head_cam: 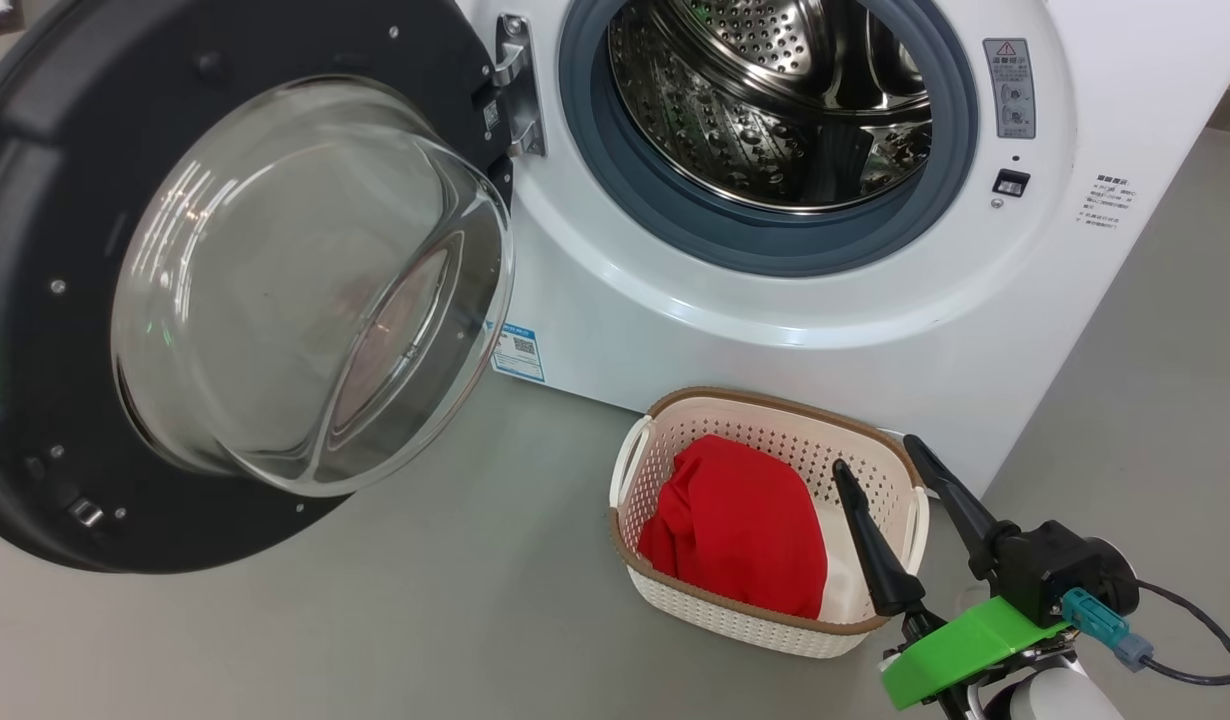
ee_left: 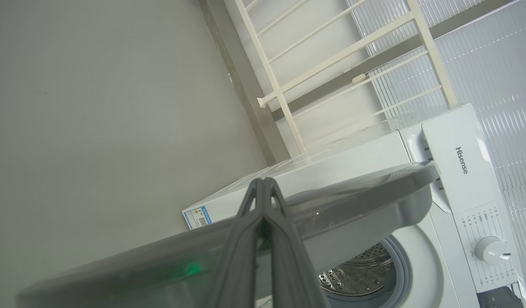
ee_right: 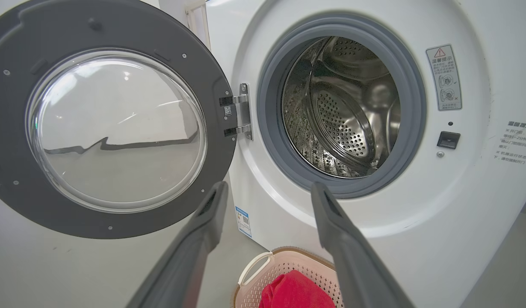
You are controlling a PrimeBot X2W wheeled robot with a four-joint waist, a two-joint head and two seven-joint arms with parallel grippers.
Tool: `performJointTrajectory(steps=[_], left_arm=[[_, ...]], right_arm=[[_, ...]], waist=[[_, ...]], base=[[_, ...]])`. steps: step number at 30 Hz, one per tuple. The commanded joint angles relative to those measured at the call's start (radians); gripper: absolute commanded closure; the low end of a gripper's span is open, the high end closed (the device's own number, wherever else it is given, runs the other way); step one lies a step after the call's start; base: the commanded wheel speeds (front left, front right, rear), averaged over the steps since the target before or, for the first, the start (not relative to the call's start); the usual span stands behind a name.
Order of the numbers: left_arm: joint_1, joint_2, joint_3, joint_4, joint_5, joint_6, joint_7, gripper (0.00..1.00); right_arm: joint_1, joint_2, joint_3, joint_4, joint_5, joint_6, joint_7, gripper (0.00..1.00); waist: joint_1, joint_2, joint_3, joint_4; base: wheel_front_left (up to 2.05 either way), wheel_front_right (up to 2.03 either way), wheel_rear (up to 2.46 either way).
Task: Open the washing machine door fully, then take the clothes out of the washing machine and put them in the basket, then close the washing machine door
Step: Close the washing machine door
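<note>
Pinched shut and empty, the left gripper [ee_left: 263,185] sits by the washing machine door [head_cam: 35,300]; the right gripper [head_cam: 878,457] gapes empty. A glancing push may slip, leaving it unlatched

My head camera looks forward and down at the front of the washing machine [head_cam: 735,340] from close range, higher than its drum opening [head_cam: 775,110]. My right wrist camera sits lower, close before the washing machine, facing the same drum opening squarely, with the washing machine door [ee_right: 109,128] beside it. My left wrist camera is rolled sideways, very near the door's outer rim, looking past it to the washing machine's control panel [ee_left: 485,231]. All three views share the drum opening; head and right wrist views also share the basket [head_cam: 745,615] at the washing machine's foot.
</note>
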Motion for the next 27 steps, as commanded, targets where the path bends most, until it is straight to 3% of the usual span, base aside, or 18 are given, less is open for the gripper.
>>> performJointTrajectory(steps=[1, 10, 27], left_arm=[[0.018, 0.038, -0.003, -0.048, -0.032, -0.013, 0.043, 1.0], [0.096, -0.012, -0.022, -0.213, -0.159, -0.014, 0.18, 1.0], [0.273, -0.112, -0.005, -0.438, -0.304, -0.014, 0.286, 1.0]], right_arm=[[-0.027, 0.0, 0.027, -0.023, 0.004, 0.007, -0.006, 0.0], [-0.022, 0.0, 0.028, -0.028, 0.016, 0.007, -0.006, 0.0], [-0.008, 0.0, 0.029, -0.043, 0.035, 0.007, -0.006, 0.0]], waist=[[0.0, -0.0001, -0.002, 0.001], [0.0, -0.0001, -0.007, 0.002], [0.0, -0.0001, -0.011, 0.008]], base=[[0.0, 0.0, 0.0], [0.0, 0.0, 0.0], [0.0, 0.0, 0.0]])
